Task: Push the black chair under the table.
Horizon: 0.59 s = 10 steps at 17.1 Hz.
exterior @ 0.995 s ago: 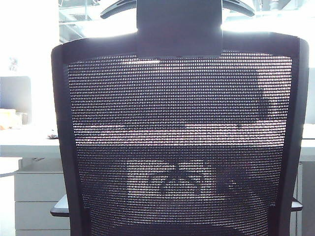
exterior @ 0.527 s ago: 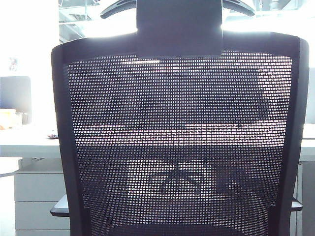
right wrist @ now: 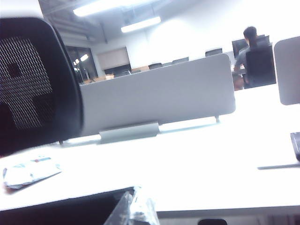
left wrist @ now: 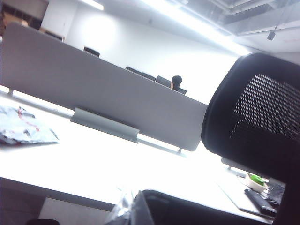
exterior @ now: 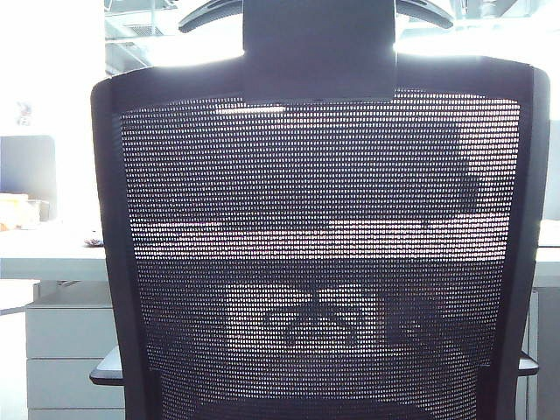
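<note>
The black chair [exterior: 315, 219] fills the exterior view from behind, its mesh back and solid neck bracket facing me. Past it runs the white table [exterior: 44, 249]. Neither gripper shows in that view. In the left wrist view a clear fingertip of my left gripper [left wrist: 129, 206] lies against a black chair part [left wrist: 197, 211], with the chair back [left wrist: 262, 112] beside it and the table top [left wrist: 93, 164] ahead. The right wrist view shows my right gripper [right wrist: 136, 204] the same way, beside a black chair part [right wrist: 61, 211] and the chair back [right wrist: 33, 84]. Both grippers' jaws are shut on nothing.
White drawer units [exterior: 66, 350] stand under the table. Through the mesh I see a fainter chair's star-shaped base [exterior: 315, 319]. A grey partition [left wrist: 93, 93] [right wrist: 159, 101] runs along the table's far side. A crumpled packet [left wrist: 23, 129] [right wrist: 28, 171] lies on the top. A person [right wrist: 251, 47] sits far off.
Almost nothing. The chair's neck bracket has shifted very slightly in the exterior view; the table behind it looks the same.
</note>
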Motion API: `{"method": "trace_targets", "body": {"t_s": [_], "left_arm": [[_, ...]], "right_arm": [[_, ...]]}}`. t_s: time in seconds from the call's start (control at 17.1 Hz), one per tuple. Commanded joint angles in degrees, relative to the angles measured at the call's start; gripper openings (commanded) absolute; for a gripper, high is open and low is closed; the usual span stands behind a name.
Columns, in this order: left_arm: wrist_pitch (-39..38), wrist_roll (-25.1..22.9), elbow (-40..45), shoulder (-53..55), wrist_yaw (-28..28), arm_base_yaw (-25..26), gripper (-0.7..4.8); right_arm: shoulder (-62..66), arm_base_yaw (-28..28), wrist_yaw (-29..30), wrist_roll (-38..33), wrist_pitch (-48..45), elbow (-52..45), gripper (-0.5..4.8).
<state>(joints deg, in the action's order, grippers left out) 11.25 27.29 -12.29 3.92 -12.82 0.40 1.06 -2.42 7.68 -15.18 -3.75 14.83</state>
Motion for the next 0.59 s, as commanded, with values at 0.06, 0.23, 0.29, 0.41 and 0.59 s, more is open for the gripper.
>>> {"method": "trace_targets", "body": {"t_s": [0.06,0.23,0.29,0.41,0.59], "left_arm": [[-2.9,1.3,-6.9,11.5,-1.6,0.0,-0.06],[-1.2,1.7,-15.2,26.0,-13.2,-3.2,-0.06],[-1.4,1.7,-17.5,30.8,-17.3,-5.9,-0.06],[-1.9,1.6,-19.8,37.6,-22.4,-11.9,-0.06],[-7.2,-6.3,-19.8,43.8,-11.5,-22.8,-0.06]], "right_arm": [[6.2,0.1,2.6,-4.0,-0.3,4.6,-0.05],[15.9,0.1,10.1,-4.2,1.3,11.3,-0.05],[18.3,0.2,12.0,-4.2,2.4,13.3,-0.05],[19.9,2.4,12.7,-4.3,2.7,15.1,-0.05],[19.4,12.5,6.2,-2.4,9.9,15.2,-0.05]]}}
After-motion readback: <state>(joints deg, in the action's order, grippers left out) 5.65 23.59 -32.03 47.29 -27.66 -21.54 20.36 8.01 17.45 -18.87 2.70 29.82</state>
